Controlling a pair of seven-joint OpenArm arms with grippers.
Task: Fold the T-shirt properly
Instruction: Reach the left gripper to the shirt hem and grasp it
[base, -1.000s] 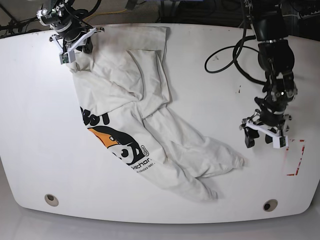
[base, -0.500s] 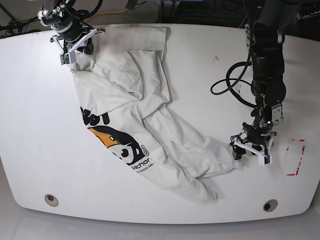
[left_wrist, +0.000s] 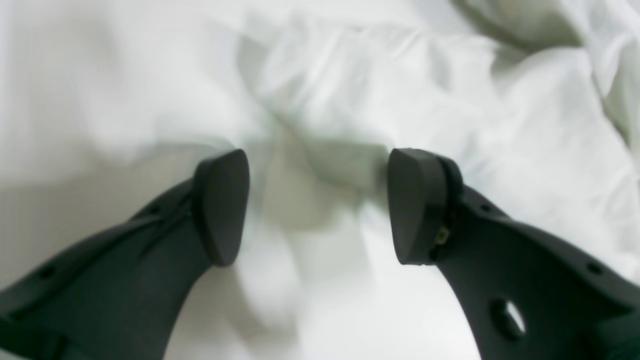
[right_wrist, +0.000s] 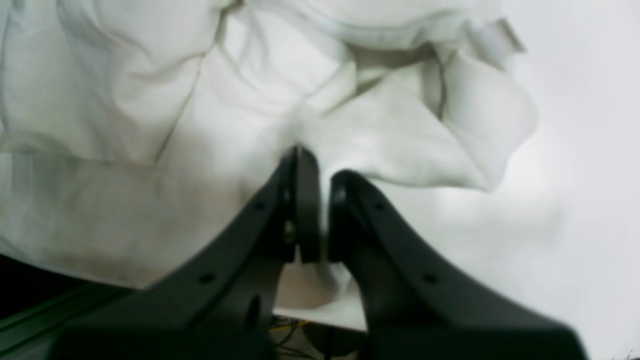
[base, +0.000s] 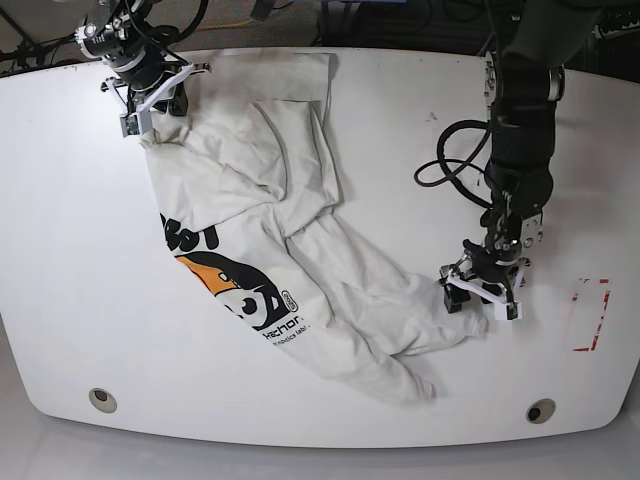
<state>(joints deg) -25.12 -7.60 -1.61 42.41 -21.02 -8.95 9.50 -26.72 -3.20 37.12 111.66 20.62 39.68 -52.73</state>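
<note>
white table, right gripper's (right_wrist: 322, 205) fingertips blurred against the t-shirt (base: 290, 250)

White table (base: 90, 280), 2 round grommets (base: 103, 400), red markings (base: 604, 315)

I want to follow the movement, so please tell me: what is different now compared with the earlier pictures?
The open left claw moved left and down in the base view, reaching the white cotton T-shirt's lower-right end. It grips nothing. The right claw and the shirt look unchanged.
</note>
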